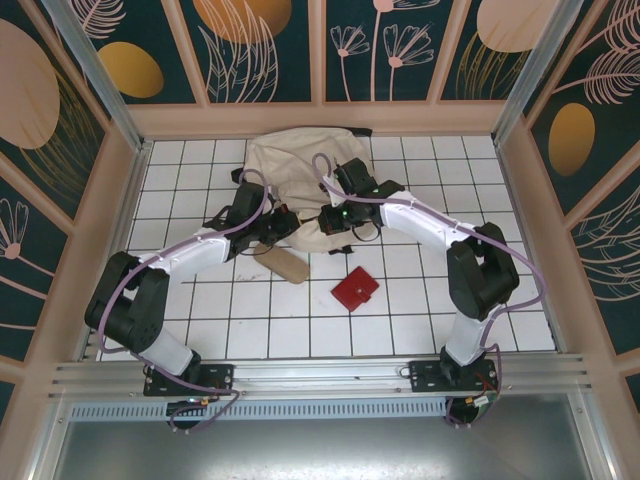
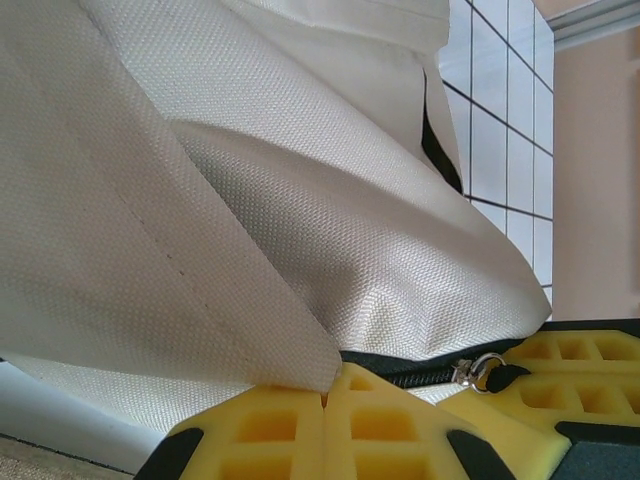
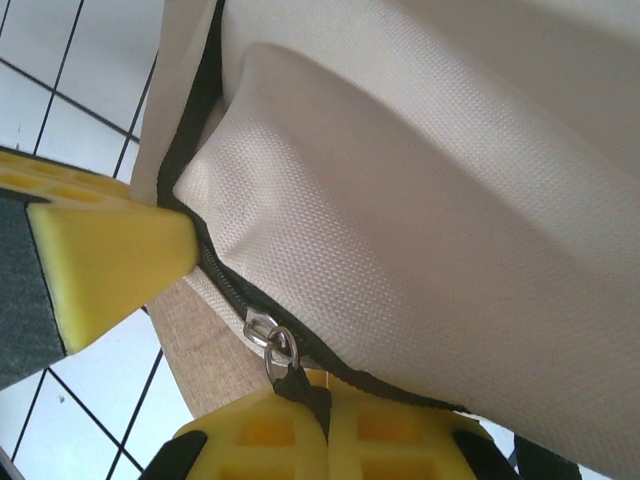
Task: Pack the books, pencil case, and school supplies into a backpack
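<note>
Fabric of the backpack (image 1: 300, 160), at the bench's (image 1: 200, 320) far middle, sits pinched in the clenched left pincer (image 2: 325, 400), with the pencil case (image 1: 287, 264) just beside. The right pincer (image 3: 325, 415) grasps the zip pull (image 3: 275, 342); the school supplies (image 1: 355, 289) lie nearer, apart.

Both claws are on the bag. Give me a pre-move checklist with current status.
1. Left claw shut on a fold of the cream-beige fabric backpack: ok.
2. Right claw shut on the black zip pull tab: ok.
3. Zip open wide enough to load: cannot tell.
4. Tan-brown soft pencil case packed: not ok. It lies on the white tiled table, close to the left claw.
5. Small red square case packed: not ok. It lies on the tiles, apart from the backpack.
</note>
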Tool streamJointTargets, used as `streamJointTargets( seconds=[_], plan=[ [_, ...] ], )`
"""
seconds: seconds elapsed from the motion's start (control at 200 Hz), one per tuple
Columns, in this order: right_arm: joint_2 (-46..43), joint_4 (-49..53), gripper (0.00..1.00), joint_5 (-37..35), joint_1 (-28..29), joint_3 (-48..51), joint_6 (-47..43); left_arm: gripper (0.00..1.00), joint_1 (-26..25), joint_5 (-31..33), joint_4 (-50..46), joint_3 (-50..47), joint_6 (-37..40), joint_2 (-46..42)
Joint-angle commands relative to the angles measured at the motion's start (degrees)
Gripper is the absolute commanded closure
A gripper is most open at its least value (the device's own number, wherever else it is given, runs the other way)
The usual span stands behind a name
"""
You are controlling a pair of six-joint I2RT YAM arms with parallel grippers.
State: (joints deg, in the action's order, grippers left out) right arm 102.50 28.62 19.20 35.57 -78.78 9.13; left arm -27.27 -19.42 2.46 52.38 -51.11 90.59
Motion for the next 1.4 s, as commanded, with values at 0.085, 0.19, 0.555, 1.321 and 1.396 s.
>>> streamJointTargets(
  seconds=[0.085, 0.19, 0.555, 1.321, 1.396],
  plan=[
    [-1.36, 4.22, 1.00, -2.41, -3.93, -2.79, -3.46, 1.00, 3.61, 7.56, -11.16, -2.99, 2.95, 0.48],
    [-1.72, 4.51, 1.00, -5.80, -3.85, -1.21, -4.29, 1.00, 4.64, 8.45, -11.46, -2.98, 3.29, -0.52],
    [-3.76, 4.16, 1.00, -8.52, -6.57, 1.13, -3.74, 1.00, 6.60, 8.84, -11.22, -3.19, 3.28, -1.24],
    [-2.49, -2.81, 1.00, -14.36, -9.31, 0.11, -5.08, 1.00, 16.67, 16.25, -14.03, 7.44, 8.74, -0.81],
    [-1.64, -3.95, 1.00, -9.66, -8.65, -0.95, -5.04, 1.00, 18.81, 16.50, -13.17, 8.44, 8.67, -0.93]
  ],
)
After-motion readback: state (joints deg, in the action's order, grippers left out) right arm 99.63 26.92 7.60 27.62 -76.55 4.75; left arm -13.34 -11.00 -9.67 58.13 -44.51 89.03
